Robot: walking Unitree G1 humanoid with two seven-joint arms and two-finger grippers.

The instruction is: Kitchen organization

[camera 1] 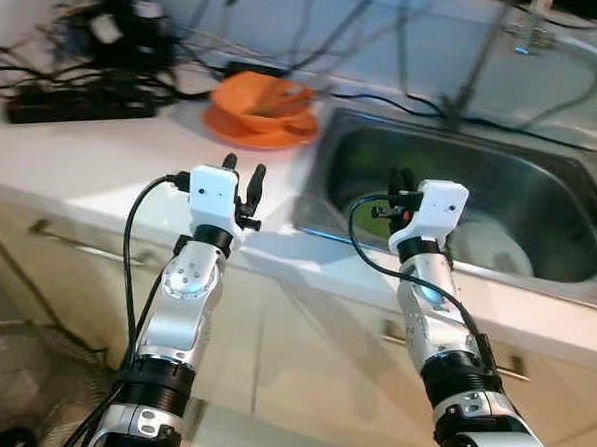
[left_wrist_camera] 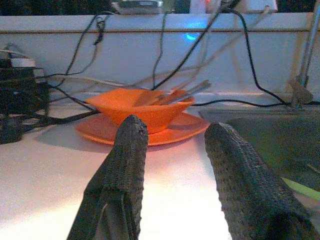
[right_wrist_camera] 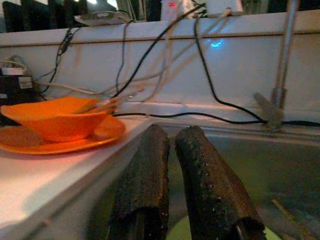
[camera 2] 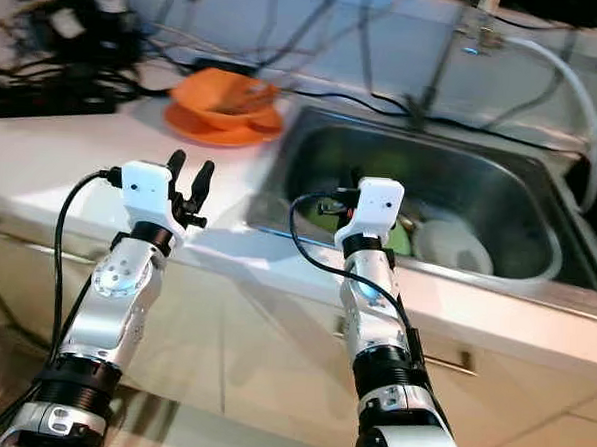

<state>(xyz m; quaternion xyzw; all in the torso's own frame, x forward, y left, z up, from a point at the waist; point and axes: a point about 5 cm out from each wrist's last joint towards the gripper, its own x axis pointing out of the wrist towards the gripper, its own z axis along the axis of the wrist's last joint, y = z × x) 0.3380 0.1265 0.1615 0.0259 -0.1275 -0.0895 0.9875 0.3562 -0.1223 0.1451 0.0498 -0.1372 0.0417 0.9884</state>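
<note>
An orange bowl [camera 1: 258, 97] sits on an orange plate [camera 1: 260, 129] on the white counter [camera 1: 92, 158], just left of the steel sink [camera 1: 540, 191], with what look like utensils [left_wrist_camera: 181, 92] lying in it. The left gripper [camera 1: 243, 181] hovers over the counter's front edge, fingers [left_wrist_camera: 127, 165] spread apart and holding nothing, pointing toward the bowl. The right gripper [camera 1: 401, 181] hangs over the sink's near rim, its fingers [right_wrist_camera: 145, 185] almost together with only a thin gap and nothing between them. A white dish [camera 1: 489, 249] and something green [camera 2: 324, 217] lie in the sink. Black cables [camera 1: 76, 67] and a power strip [camera 1: 79, 105] clutter the counter's back left.
</note>
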